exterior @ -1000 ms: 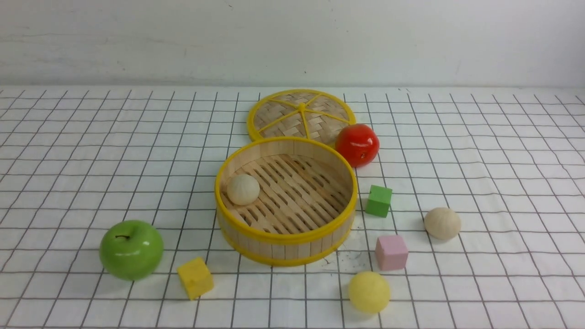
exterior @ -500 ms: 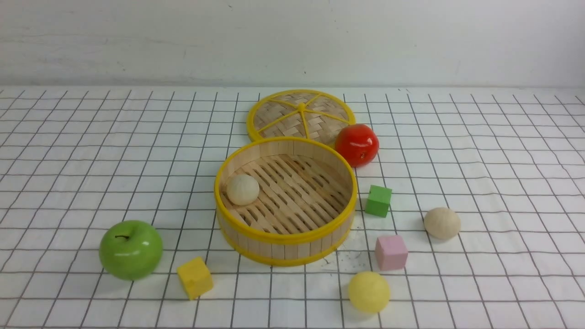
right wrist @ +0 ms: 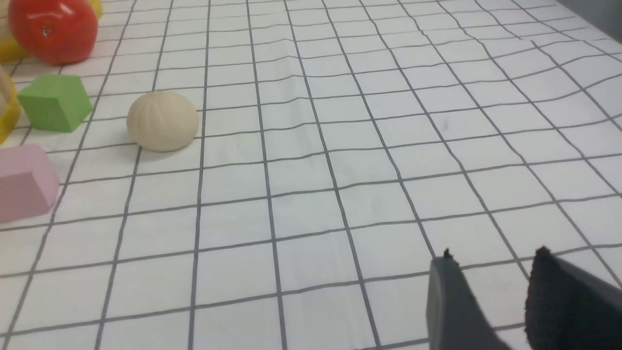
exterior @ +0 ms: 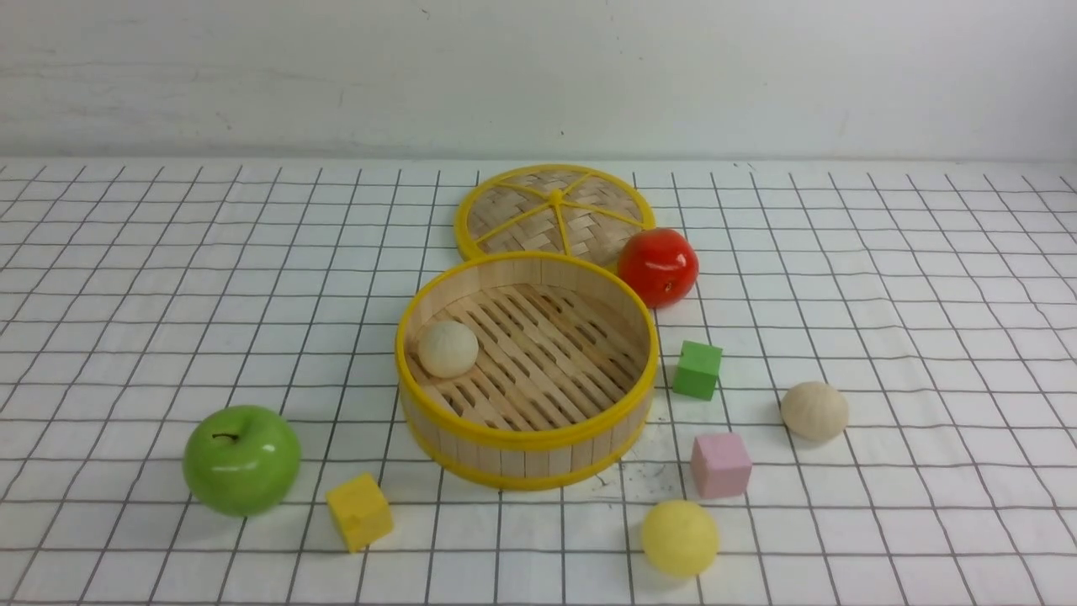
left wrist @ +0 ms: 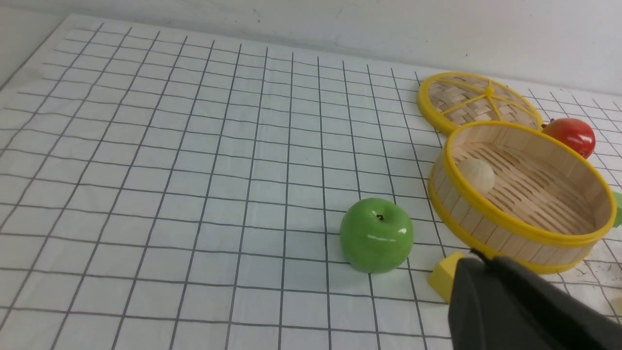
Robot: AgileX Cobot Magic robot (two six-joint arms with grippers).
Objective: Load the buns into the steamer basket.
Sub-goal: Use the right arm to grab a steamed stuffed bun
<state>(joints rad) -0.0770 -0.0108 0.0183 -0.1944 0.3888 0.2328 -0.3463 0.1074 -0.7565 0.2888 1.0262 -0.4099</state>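
Sitting round (and faintly ridged), the cream bun [exterior: 448, 349] accompanies left gripper [left wrist: 478, 257] pressed together, right gripper [right wrist: 493, 255] spread.

The first bun [exterior: 448, 349] is sitting in the steamer basket [exterior: 526, 437], on the left. The lid [exterior: 547, 210] is lying on the basket's far side, with a fruit [exterior: 658, 268] at its right. An apple [exterior: 242, 460] and one cube [exterior: 360, 512] are resting near left. To the basket's right, a second cube [exterior: 697, 369], a third cube [exterior: 721, 465] and the second bun [exterior: 680, 539] are coming nearer in turn. The third bun [exterior: 814, 411] is sitting farther right.
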